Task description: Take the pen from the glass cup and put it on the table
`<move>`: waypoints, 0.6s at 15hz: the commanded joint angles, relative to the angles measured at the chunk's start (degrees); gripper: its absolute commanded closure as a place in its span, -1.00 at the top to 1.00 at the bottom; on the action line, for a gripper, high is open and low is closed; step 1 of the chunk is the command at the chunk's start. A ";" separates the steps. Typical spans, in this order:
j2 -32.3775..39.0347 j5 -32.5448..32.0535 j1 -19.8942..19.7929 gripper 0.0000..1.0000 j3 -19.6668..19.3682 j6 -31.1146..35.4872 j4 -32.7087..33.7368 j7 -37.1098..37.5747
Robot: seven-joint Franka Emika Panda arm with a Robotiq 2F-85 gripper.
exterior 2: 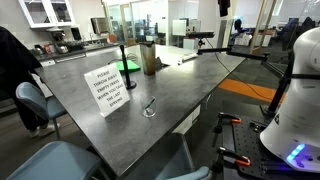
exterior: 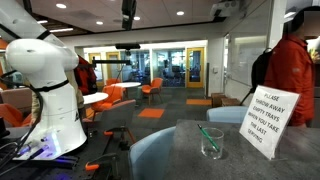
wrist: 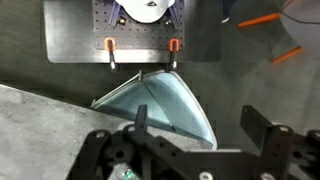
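Observation:
The glass cup stands on the grey-blue table, next to a white sign. The thin green pen leans inside it, its top sticking out over the rim. In an exterior view the cup is small near the table's front edge, and the pen is barely visible there. My gripper shows clearly only in the wrist view. It is open and empty, high above the table edge and a blue chair. The cup and pen are partly visible at the bottom edge of the wrist view.
The white sign stands close to the cup. A dark container and a green object sit farther along the table. A blue chair stands by the table. A person in red stands behind the sign.

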 commanded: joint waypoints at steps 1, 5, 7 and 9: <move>2.53 0.41 -1.69 1.00 1.07 0.67 1.56 -0.88; 6.50 0.37 -2.02 1.00 0.99 2.21 3.56 -0.65; 8.51 -0.04 -2.33 1.00 0.97 3.11 4.76 -0.85; 10.85 -0.49 -2.59 1.00 1.02 4.02 5.98 -0.95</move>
